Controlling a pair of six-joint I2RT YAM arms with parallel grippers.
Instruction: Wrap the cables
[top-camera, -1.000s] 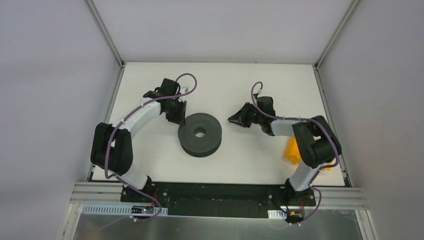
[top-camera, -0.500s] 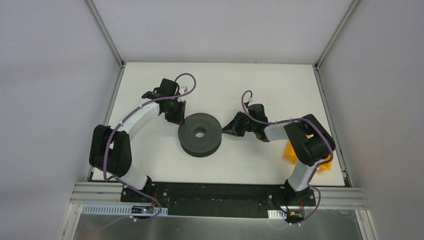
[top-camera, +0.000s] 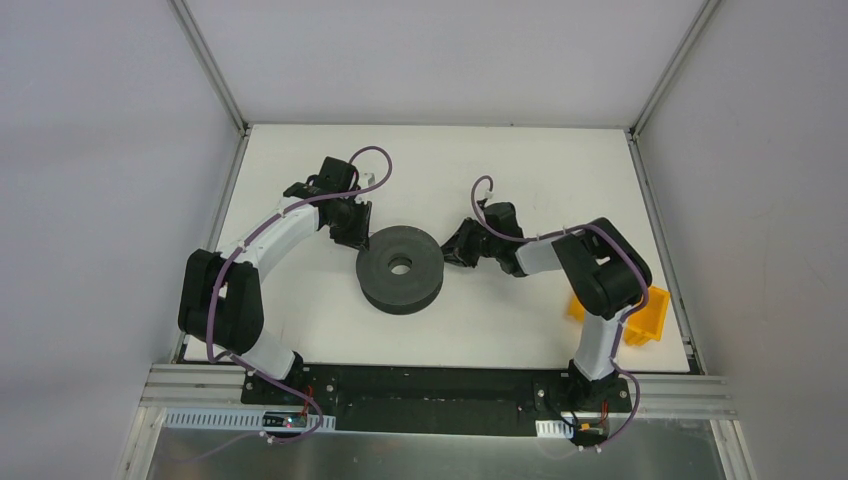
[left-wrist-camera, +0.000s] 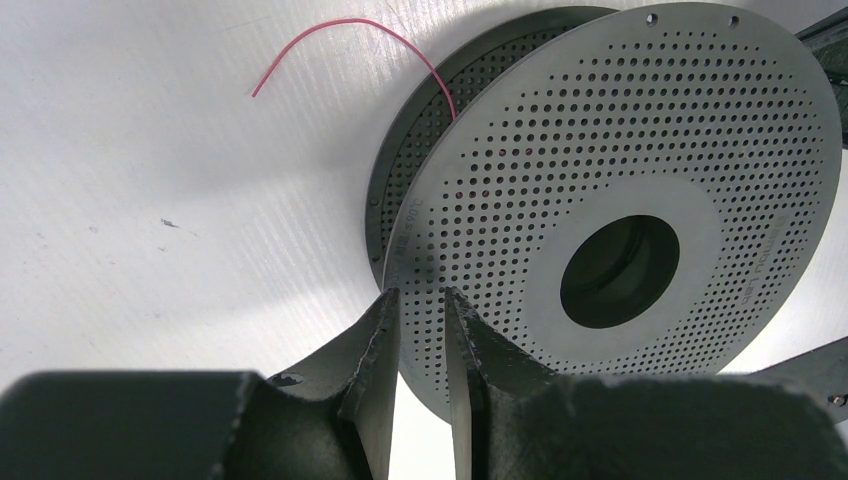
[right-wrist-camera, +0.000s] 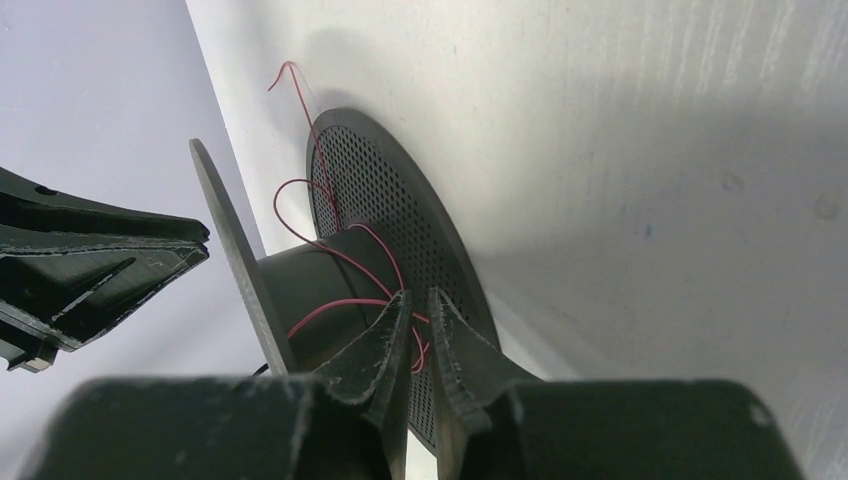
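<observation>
Top external view: a dark grey spool (top-camera: 400, 268) lies flat at the middle of the white tabletop (top-camera: 500, 320), and a yellow bin (top-camera: 648, 318) stands at the right edge. The left pincer (top-camera: 355, 238) sits at the spool's far-left rim, and the right pincer (top-camera: 455, 250) sits at its right side. Left wrist view: the left pincer's jaws stand narrowly parted with nothing between them, their tips over the edge of the perforated upper flange (left-wrist-camera: 620, 120). A thin red cable (left-wrist-camera: 350, 19) emerges from between the flanges and arcs over the tabletop, its end free. Right wrist view: the cable loops loosely around the core (right-wrist-camera: 310, 285). One strand crosses the narrow gap between the right pincer's slightly parted jaws, and no clamp on it can be made out.
</observation>
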